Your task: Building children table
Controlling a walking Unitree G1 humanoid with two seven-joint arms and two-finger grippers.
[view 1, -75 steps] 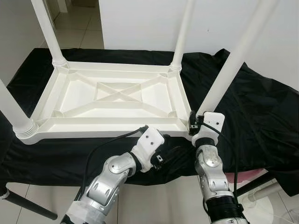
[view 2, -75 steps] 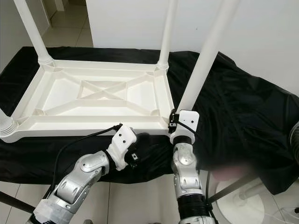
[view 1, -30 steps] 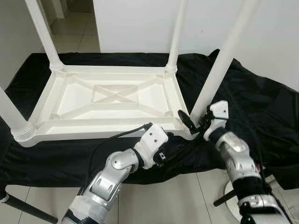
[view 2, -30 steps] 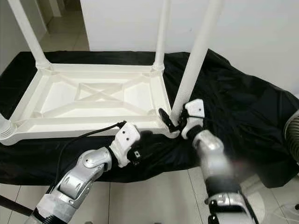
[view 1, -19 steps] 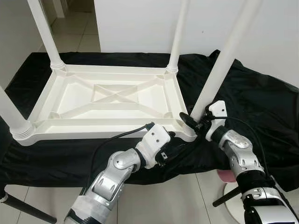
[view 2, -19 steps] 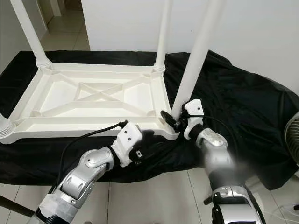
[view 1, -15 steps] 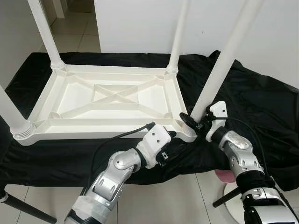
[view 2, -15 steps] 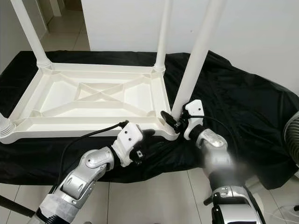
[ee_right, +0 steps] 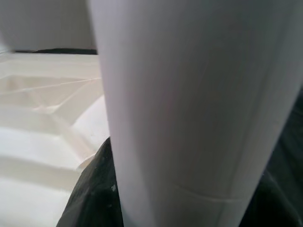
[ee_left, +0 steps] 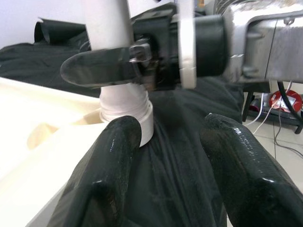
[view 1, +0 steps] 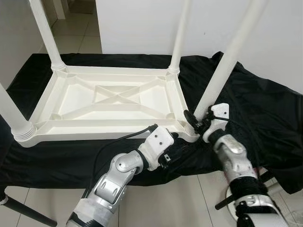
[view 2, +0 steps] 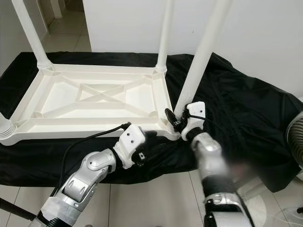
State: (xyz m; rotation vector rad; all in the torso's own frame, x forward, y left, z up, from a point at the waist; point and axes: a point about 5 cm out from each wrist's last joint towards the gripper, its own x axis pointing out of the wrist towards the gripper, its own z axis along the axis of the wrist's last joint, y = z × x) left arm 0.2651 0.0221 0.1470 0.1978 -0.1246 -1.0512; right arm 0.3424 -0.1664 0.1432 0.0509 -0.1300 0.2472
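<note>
You see the white plastic children's table (view 1: 113, 101) upside down on the black cloth (view 1: 265, 118) over the counter, legs pointing up. Your right end effector (view 1: 196, 122) is clamped around the base of the near-right leg (view 1: 222, 71). Your left end effector (ee_left: 165, 165) is spread open just beside that corner socket, grasping nothing, forearm angled up from below.

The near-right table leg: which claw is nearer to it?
Right. The right claw is clamped around the base of the near-right leg; the left claw sits open just below the tabletop corner beside it.
</note>
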